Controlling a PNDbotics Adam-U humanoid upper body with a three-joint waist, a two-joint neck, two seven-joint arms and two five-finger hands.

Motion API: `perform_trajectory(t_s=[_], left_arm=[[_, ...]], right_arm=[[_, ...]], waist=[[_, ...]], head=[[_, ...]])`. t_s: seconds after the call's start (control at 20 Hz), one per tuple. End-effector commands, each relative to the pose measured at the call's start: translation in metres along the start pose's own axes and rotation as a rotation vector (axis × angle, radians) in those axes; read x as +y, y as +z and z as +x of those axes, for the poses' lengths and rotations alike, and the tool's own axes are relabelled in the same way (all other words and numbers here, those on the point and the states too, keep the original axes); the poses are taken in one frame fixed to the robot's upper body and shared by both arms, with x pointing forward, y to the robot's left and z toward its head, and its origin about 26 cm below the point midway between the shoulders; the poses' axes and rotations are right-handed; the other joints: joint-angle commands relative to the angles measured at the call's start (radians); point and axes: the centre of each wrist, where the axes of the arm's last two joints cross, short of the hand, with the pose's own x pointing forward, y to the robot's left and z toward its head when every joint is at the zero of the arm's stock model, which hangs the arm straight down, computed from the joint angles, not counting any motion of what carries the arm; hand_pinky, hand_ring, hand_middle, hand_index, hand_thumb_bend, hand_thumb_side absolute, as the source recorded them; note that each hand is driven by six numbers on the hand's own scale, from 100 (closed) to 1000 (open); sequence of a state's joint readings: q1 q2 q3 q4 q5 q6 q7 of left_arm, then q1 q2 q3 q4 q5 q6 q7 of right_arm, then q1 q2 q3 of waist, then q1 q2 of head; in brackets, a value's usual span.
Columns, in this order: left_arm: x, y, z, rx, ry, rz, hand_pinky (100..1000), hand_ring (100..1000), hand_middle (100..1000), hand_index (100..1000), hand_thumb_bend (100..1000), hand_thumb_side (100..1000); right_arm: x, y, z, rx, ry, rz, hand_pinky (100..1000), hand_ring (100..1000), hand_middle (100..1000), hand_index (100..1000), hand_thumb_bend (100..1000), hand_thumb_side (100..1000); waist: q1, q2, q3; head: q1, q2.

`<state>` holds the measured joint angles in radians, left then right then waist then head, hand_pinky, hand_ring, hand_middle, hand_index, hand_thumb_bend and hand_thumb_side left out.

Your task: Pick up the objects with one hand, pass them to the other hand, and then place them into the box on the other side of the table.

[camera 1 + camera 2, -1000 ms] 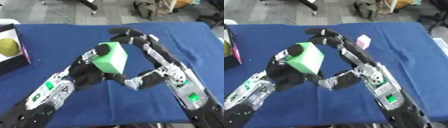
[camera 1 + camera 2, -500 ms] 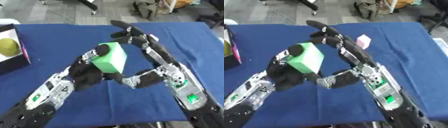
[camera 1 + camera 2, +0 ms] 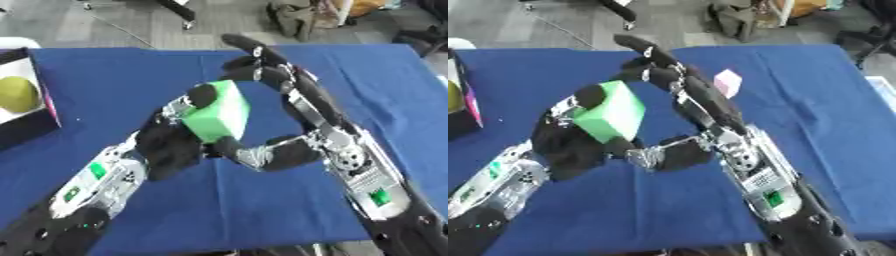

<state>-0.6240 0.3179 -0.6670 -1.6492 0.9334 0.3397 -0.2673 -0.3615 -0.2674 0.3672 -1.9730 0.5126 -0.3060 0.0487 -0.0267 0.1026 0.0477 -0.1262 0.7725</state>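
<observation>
Your left hand (image 3: 171,145) grips the green block (image 3: 219,114); right hand (image 3: 280,82) sits released at its 3 o'clock. Swing boxward carelessly and you may clip those fingers.

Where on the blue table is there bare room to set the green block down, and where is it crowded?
Bare cloth lies between the box and the left hand, along the table's far edge, and right of the right hand. The middle is crowded: both hands meet around the green block, and a pink block sits just behind.
</observation>
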Motion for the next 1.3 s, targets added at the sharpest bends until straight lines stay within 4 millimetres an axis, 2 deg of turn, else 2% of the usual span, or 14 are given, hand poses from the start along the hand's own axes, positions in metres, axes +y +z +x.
perform_trajectory(t_s=[0.05,0.65,0.7,0.75,1.3], left_arm=[[-0.002,0.0,0.005,0.003,-0.019,-0.007,698,581,322,418,360,622],[0.0,0.004,0.006,-0.007,-0.021,0.01,698,582,323,417,361,618],[0.001,0.005,0.006,-0.01,-0.022,0.018,698,582,324,417,348,674],[0.003,0.006,0.006,-0.014,-0.024,0.026,698,582,323,417,360,617],[0.026,0.021,0.005,-0.088,-0.029,0.169,693,550,324,417,358,606]], right_arm=[[-0.008,-0.008,0.006,-0.022,0.033,-0.046,733,809,962,967,351,345],[-0.012,-0.006,0.004,0.046,0.078,-0.112,728,804,956,957,344,351],[-0.012,-0.006,0.003,0.049,0.076,-0.12,729,805,957,955,275,388],[-0.013,-0.006,0.003,0.05,0.072,-0.128,730,806,958,954,337,353],[-0.02,-0.005,0.0,0.027,-0.027,-0.159,740,817,962,941,292,383]], waist=[[0.001,-0.011,-0.001],[0.004,-0.009,-0.006],[0.005,-0.009,-0.006],[0.005,-0.009,-0.007],[0.009,-0.009,-0.009]], head=[[-0.004,-0.002],[-0.001,-0.002],[0.0,-0.002],[0.0,-0.002],[0.001,-0.002]])
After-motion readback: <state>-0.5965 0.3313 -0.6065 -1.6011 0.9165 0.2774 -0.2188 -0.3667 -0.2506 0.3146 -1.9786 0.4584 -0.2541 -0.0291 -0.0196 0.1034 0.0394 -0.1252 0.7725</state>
